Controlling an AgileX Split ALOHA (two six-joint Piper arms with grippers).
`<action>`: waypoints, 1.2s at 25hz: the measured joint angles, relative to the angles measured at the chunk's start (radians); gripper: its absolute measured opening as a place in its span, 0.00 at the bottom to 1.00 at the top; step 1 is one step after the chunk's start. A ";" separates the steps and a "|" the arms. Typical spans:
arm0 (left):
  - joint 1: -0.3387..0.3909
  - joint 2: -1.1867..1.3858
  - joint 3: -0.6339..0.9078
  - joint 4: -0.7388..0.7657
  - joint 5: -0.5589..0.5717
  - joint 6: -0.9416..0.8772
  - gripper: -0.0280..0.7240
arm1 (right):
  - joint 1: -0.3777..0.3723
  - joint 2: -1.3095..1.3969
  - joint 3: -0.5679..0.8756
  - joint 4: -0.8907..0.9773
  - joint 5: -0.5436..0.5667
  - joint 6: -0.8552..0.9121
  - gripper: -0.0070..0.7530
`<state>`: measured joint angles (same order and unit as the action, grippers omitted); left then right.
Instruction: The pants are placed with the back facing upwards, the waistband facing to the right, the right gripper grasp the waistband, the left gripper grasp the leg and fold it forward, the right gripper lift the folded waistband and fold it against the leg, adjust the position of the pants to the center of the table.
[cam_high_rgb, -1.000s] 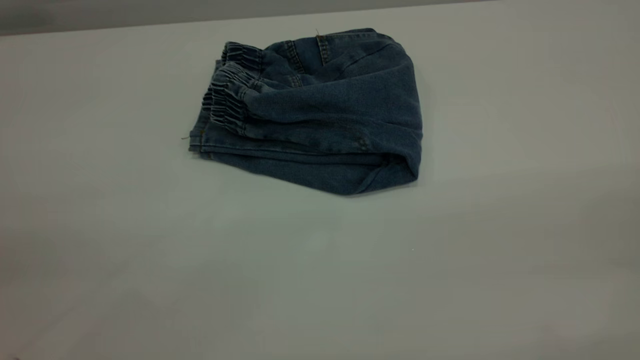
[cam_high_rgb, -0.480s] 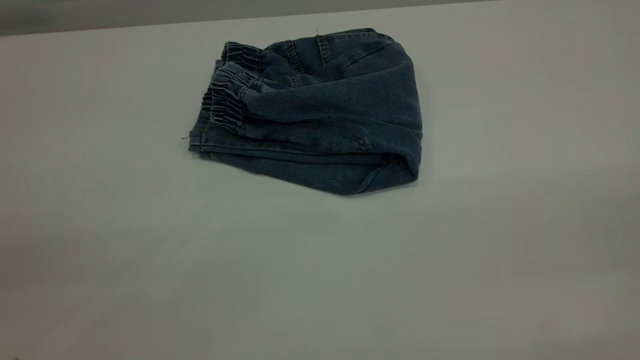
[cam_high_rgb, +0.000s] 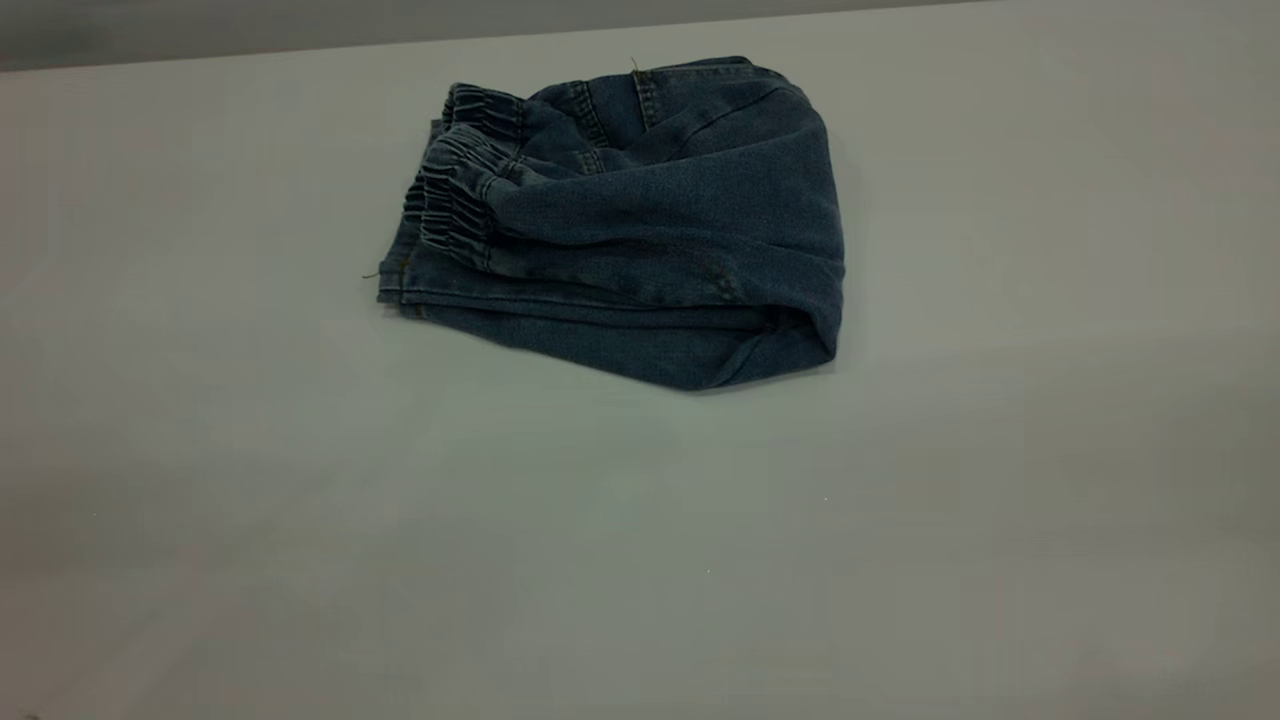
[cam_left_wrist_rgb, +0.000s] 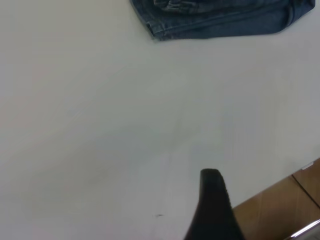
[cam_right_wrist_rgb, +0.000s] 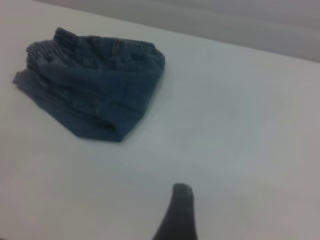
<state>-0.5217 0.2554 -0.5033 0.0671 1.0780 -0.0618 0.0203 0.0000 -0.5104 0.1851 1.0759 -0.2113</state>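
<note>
Stays put across the last 1 second: folded blue denim pants (cam_high_rgb: 640, 220), ruffled elastic waistband (cam_high_rgb: 455, 200) at exterior left, toward the far side of the pale grey table (cam_high_rgb: 640, 560). Well apart, black left gripper (cam_left_wrist_rgb: 212, 200) and black right gripper (cam_right_wrist_rgb: 180, 210); open or closed, cannot tell. Folding likely done, centring perhaps left.

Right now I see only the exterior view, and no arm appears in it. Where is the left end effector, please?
Observer: The left end effector is over bare table, well apart from the pants.
Operator: Is it near the edge of the table?
Observer: Yes. Its wrist view shows the edge, with a wooden floor just beyond it.
Operator: And the right one?
Observer: The right end effector is also over bare table, and the folded pants lie clear of it.
</note>
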 joint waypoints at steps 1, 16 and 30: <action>0.001 0.000 0.000 0.000 0.000 0.000 0.65 | 0.000 0.000 0.000 0.000 0.000 0.000 0.78; 0.517 -0.166 0.000 0.009 0.002 0.000 0.65 | 0.000 0.000 0.000 0.000 0.000 0.000 0.78; 0.549 -0.255 0.000 0.011 0.002 0.001 0.65 | 0.000 0.000 0.000 0.000 0.000 0.000 0.78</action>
<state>0.0277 0.0000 -0.5033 0.0781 1.0798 -0.0608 0.0203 0.0000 -0.5104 0.1851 1.0759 -0.2113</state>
